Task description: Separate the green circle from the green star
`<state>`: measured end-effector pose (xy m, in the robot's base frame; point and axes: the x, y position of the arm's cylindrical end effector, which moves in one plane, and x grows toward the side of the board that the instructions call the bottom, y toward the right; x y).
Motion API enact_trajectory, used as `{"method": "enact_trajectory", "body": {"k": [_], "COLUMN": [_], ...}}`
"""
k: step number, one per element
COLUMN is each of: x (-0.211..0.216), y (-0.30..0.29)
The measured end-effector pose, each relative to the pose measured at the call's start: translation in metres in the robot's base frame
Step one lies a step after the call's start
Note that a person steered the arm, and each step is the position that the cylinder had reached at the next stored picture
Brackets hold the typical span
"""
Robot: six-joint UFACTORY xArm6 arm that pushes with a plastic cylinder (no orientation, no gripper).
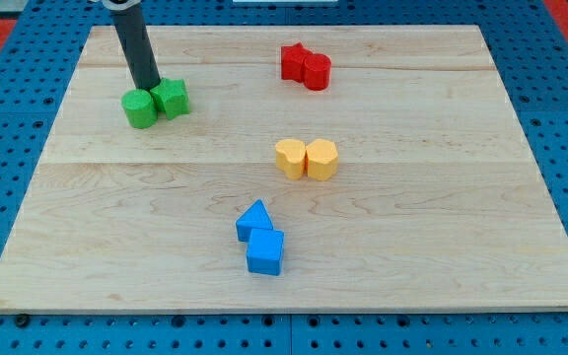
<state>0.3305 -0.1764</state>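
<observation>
The green circle (139, 108) sits near the view's top left of the wooden board, touching the green star (173, 99) on its right. My tip (151, 87) is at the top edge of the two green blocks, right at the seam between them. The rod rises up and to the left out of the view's top.
Two red blocks (306, 66) touch each other at the view's top middle. Two yellow blocks (307, 159) touch at the centre. A blue block (254, 220) and a blue cube (265, 252) touch below the centre. The board's edge (284, 308) borders a blue pegboard.
</observation>
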Motion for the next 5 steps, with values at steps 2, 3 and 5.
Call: {"method": "enact_trajectory", "body": {"k": [2,3,5], "x": [-0.011,-0.013,0.03], "y": [-0.01,-0.019,-0.021]}}
